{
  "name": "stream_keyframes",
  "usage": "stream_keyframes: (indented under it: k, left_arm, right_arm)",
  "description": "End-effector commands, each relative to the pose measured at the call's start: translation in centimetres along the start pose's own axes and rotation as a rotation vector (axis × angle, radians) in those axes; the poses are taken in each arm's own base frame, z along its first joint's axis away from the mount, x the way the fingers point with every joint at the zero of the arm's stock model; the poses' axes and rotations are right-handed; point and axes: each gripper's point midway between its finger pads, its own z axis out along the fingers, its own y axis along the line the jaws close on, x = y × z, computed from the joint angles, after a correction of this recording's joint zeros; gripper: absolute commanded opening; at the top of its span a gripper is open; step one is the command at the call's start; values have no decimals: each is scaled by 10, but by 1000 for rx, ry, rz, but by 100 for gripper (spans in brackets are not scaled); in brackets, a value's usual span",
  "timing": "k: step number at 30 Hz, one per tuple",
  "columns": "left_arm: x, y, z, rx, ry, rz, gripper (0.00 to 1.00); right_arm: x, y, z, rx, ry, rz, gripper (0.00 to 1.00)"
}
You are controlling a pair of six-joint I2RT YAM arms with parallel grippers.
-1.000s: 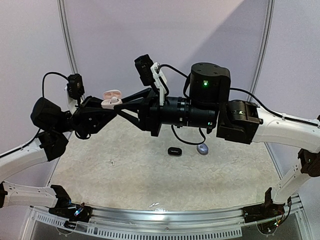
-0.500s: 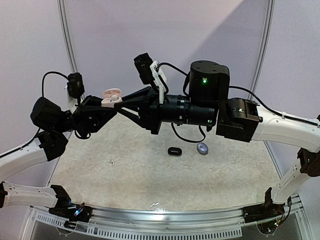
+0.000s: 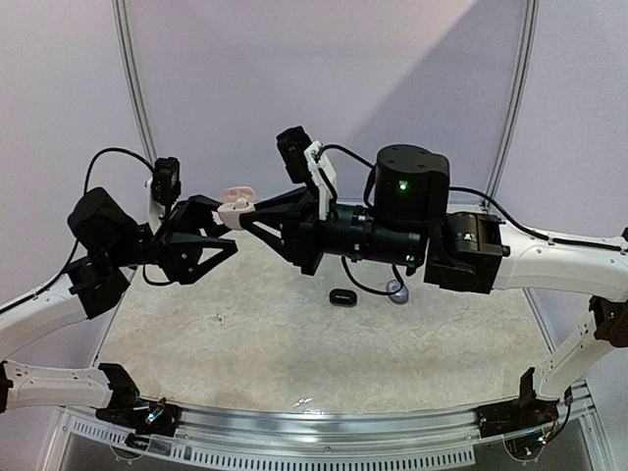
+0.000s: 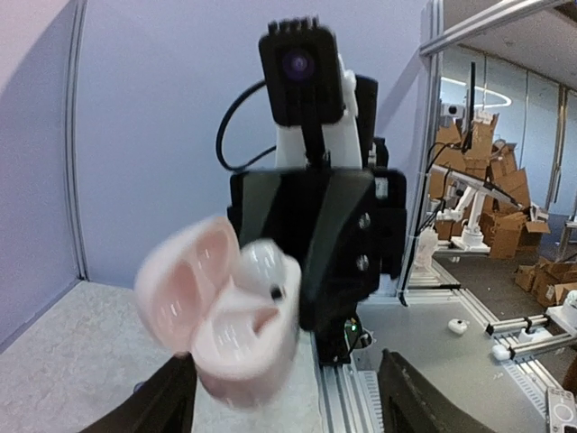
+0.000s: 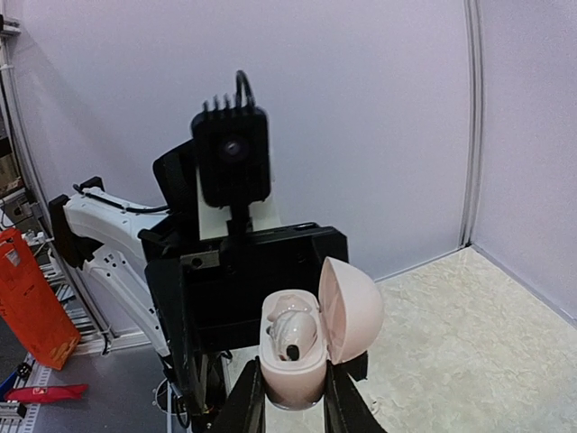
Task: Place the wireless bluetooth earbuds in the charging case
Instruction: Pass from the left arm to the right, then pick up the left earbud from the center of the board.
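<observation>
The pink charging case (image 5: 293,365) is up in the air with its lid (image 5: 353,307) swung open. My right gripper (image 5: 293,383) is shut on its lower half. One white earbud (image 5: 296,332) lies in a socket of the case. In the left wrist view the case (image 4: 225,338) and the white earbud (image 4: 261,269) are just ahead of my left gripper (image 4: 284,383), which is open, with its fingers (image 4: 167,406) apart from the case. From above, the left gripper (image 3: 231,229) faces the right gripper (image 3: 243,213) at the case (image 3: 235,203). A black earbud (image 3: 341,296) case and a lilac-grey one (image 3: 396,290) lie on the table.
The pale speckled table (image 3: 245,343) has a metal rail (image 3: 324,427) along its near edge. Lilac walls close the back and sides. The right arm's bulky wrist (image 3: 412,211) hangs over the middle of the table.
My left gripper has opened and drawn back a little from the case. Both arms have shifted slightly to the right. The right gripper still holds the case.
</observation>
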Motion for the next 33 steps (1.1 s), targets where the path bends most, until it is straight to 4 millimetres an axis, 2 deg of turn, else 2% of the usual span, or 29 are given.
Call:
stream_keyframes:
  k: [1,4,7,11,13,15,17,20,24,27,33]
  left_arm:
    - [49,5,-13,-51,194,7,73]
    - [81,15,-34,-159,331,-5,74]
    - [93,28,-50,-276,410,-9,75]
    - [122,66,-79,-514,632,-117,71]
    - [138,91,-103,-637,798,-178,67]
    - [163,119,-142,-765,997,-283,61]
    - [179,141,-176,-840,1139,-399,50]
    - [197,166,-208,-917,1228,-511,48]
    - [236,185,-220,-973,1281,-612,47]
    - [261,193,-230,-1034,1310,-692,51]
    - [294,192,-238,-1088,1311,-805,53]
  right_arm:
    - [-36,-24,-26,121,-114,27,0]
    - [-30,-40,-36,196,-109,24,0]
    - [-32,-55,-45,256,-121,24,0]
    - [-32,-66,-57,314,-117,-9,0]
    - [-29,-67,-63,326,-109,-17,0]
    - [-23,-69,-68,335,-90,-20,0]
    - [-17,-71,-72,346,-75,-24,0]
    - [-10,-74,-79,362,-69,-23,0]
    - [6,-77,-81,369,-41,-2,0]
    - [14,-78,-83,371,-24,20,0]
    - [22,-78,-86,370,-21,49,0]
